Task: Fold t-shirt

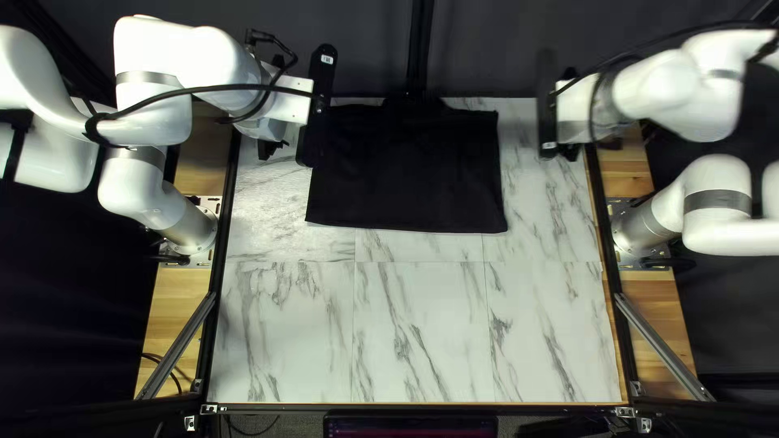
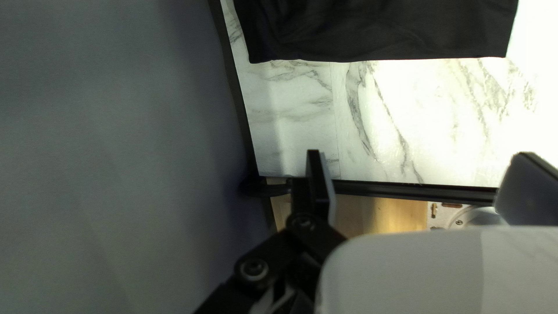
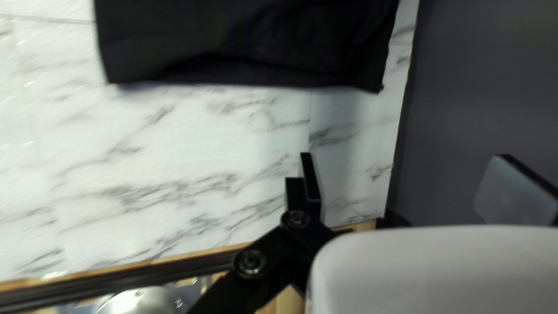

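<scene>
Counting 1 black t-shirt, 1 marble-patterned table and 2 grippers, with 2 fingers on each. Spotting the t-shirt laid flat, out toward 12 o'clock on the table in the top left view: at 4 o'clock from the left gripper, at 8 o'clock from the right gripper. Over to the wrist views, showing jaws spread wide on both! Sitting ahead of the left jaws at 12 o'clock, ahead of the right jaws near 11, apart from both.
</scene>
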Controlling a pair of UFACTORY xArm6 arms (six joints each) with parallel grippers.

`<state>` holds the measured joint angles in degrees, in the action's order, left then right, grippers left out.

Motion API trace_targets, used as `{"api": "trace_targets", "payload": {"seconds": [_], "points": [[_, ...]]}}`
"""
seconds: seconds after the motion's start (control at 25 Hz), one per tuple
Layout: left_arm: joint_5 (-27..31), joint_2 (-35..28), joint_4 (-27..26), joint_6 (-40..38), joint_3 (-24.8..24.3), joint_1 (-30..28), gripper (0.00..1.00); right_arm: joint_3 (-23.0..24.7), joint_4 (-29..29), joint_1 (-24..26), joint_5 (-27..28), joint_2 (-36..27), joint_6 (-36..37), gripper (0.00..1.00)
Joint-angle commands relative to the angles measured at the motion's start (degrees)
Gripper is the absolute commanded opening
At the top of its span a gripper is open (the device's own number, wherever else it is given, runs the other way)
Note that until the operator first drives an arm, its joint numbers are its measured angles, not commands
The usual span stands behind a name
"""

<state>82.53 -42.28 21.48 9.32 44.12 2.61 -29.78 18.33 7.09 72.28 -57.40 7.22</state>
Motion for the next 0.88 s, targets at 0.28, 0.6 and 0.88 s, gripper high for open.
{"api": "trace_targets", "payload": {"seconds": [0.28, 0.6, 0.88], "points": [[0.0, 0.0, 0.0, 0.0, 0.0, 0.0, 1.0, -4.38, 0.74, -10.41, 12.14, -4.75, -10.82, 1.0], [0.0, 0.0, 0.0, 0.0, 0.0, 0.0, 1.0, -10.66, 4.45, -22.25, 25.56, -7.62, -20.79, 1.0], [0.0, 0.0, 0.0, 0.0, 0.0, 0.0, 1.0, -11.82, 4.74, -24.38, 27.35, -7.61, -23.98, 1.0]]}}
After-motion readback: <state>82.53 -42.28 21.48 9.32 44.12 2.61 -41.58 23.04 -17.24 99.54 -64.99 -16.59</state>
